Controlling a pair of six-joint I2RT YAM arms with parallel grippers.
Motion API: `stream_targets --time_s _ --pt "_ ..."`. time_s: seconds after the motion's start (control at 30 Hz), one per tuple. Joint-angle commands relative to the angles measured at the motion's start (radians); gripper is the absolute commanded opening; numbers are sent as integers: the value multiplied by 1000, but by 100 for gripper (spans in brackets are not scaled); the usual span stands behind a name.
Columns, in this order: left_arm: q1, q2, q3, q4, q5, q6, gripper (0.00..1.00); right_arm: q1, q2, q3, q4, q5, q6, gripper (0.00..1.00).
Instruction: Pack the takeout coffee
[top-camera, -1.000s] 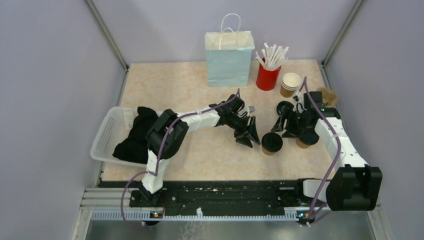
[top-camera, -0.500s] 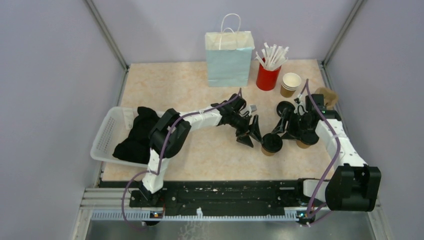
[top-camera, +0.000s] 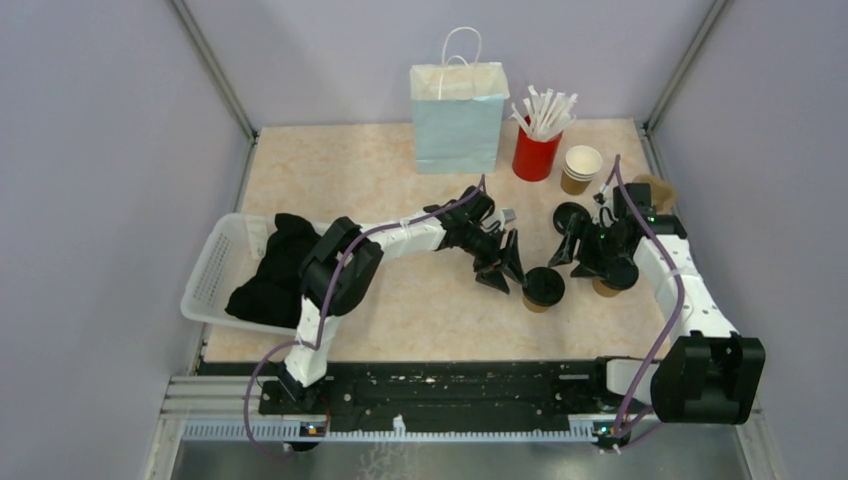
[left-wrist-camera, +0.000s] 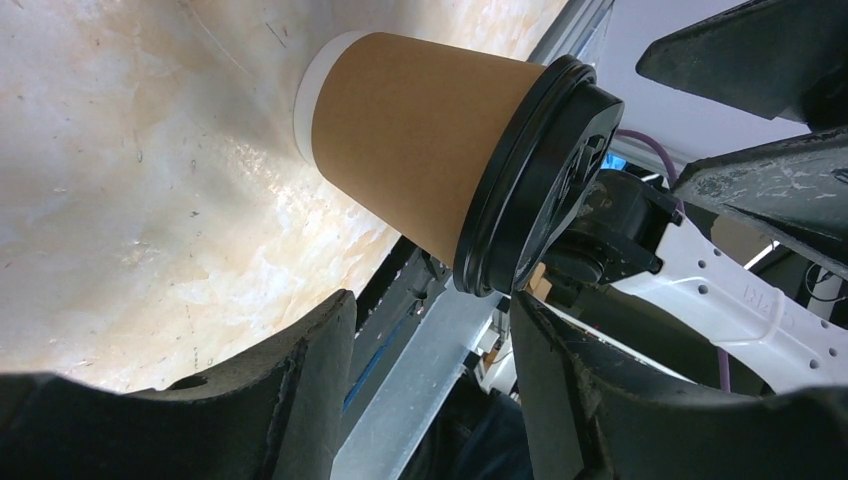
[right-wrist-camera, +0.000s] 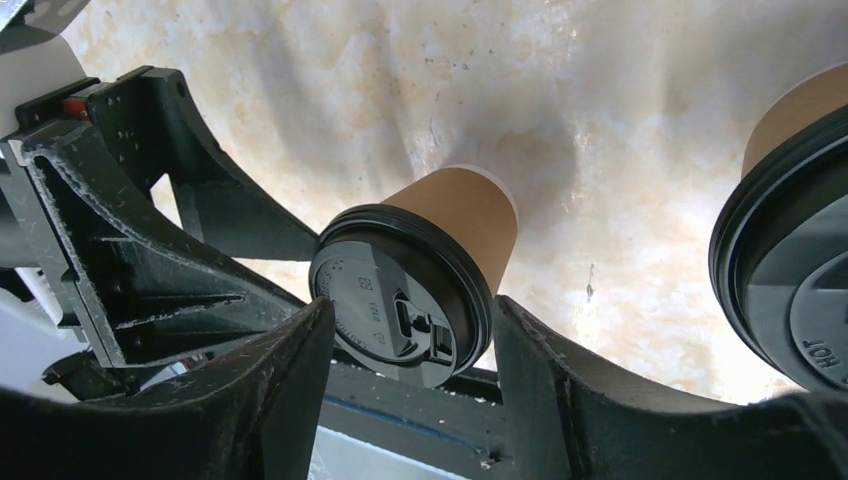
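We see a lidded cup (top-camera: 543, 287) upright near the middle of the table (top-camera: 350, 170), flanked on both sides.
Our left gripper (top-camera: 503, 274) is open, its fingers spread just left of the cup and not closed on it. Our right gripper (right-wrist-camera: 410, 315) faces the cup from the right, open too and holding nothing. A second lidded cup (right-wrist-camera: 800, 290) stands further right, partly hidden under our right arm (top-camera: 680, 290).
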Motion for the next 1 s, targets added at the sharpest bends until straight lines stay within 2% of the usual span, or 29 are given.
stream_targets --time_s 0.0,0.17,0.37,0.63,0.8,0.97 --pt "-12 -4 14 -2 5 11 65 -2 -22 18 -17 6 -9 60" --pt "-24 3 24 -1 11 15 67 -2 4 -35 24 -60 -12 59" --pt "-27 1 21 2 9 18 73 -2 20 -85 45 -70 -14 59" --pt "-30 34 -8 -62 -28 44 62 -45 27 -167 126 -142 27 55" --pt "-17 35 -70 -58 -63 52 58 -94 17 -229 174 -185 58 53" --pt "-20 46 -133 -66 -100 78 57 -118 34 -255 195 -161 68 53"
